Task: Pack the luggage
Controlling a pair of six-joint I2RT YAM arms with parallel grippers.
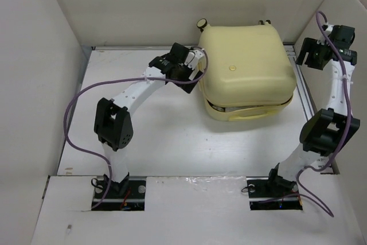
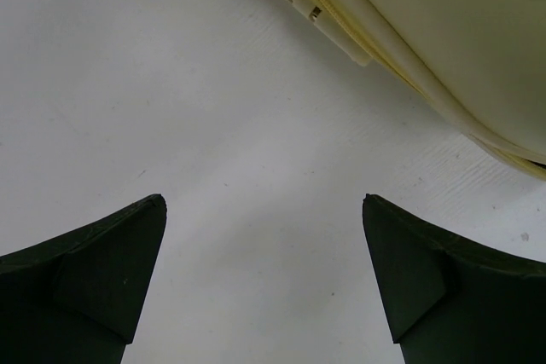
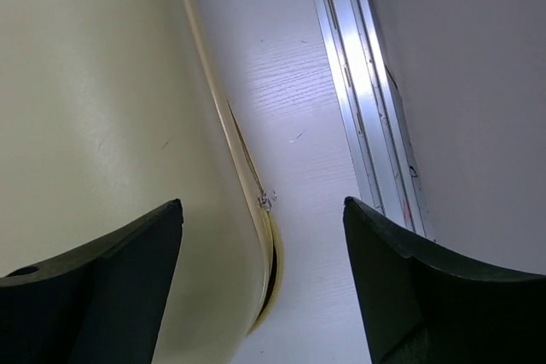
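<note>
A white, faintly wood-grained worktop [image 1: 172, 142] fills the middle of the overhead view. Along its 3 o'clock edge runs a silver aluminium rail [image 1: 304, 93]. In the right wrist view the rail is a bright grooved strip running from 12 towards 5 o'clock, just beside a plain grey-white side wall [image 3: 478, 83]. A matt white back panel [image 1: 143, 4] stands at 12 o'clock and a matching left panel [image 1: 28, 84] at 9 o'clock. At 6 o'clock a flat white board [image 1: 195, 210] covers the near edge, with a small dark speck [image 1: 69, 229] on it towards 7 o'clock.
</note>
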